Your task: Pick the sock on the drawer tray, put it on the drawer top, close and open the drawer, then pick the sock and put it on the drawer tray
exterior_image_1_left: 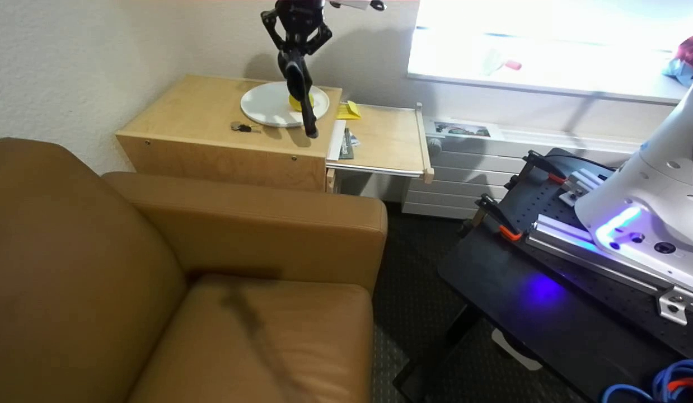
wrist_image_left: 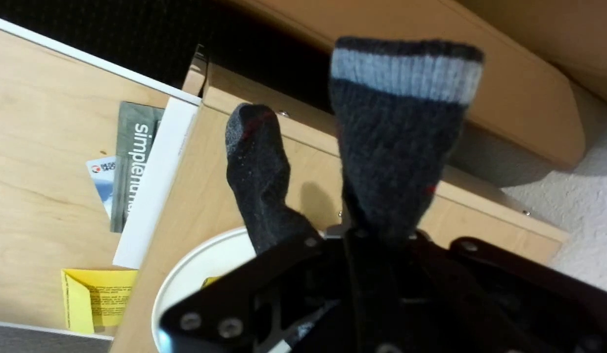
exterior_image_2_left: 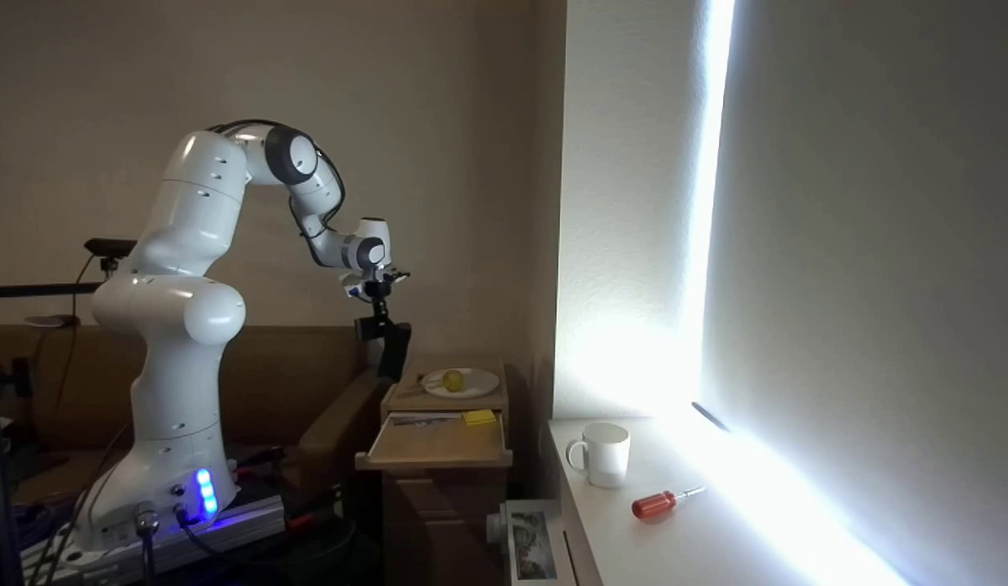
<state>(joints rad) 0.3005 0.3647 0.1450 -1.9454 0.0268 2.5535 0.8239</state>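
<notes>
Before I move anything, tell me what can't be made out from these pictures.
Yellow fruit: in an exterior view, part of it is hidden behind the hanging sock.
White plate: in the wrist view, mostly covered by the gripper.
Yellow packet: in the wrist view, its print is too small and blurred to read.
Brown couch: in an exterior view, cut off by the left and bottom edges.

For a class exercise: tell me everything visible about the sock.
The sock is dark grey, soft-looking knit, with a ribbed pale band below its dark cuff edge, small red marks and a lighter toe. The closed gripper pinches it partway along, leaving both ends free in the air. In the wrist view, its foot shows mostly against the drawer top.
</notes>
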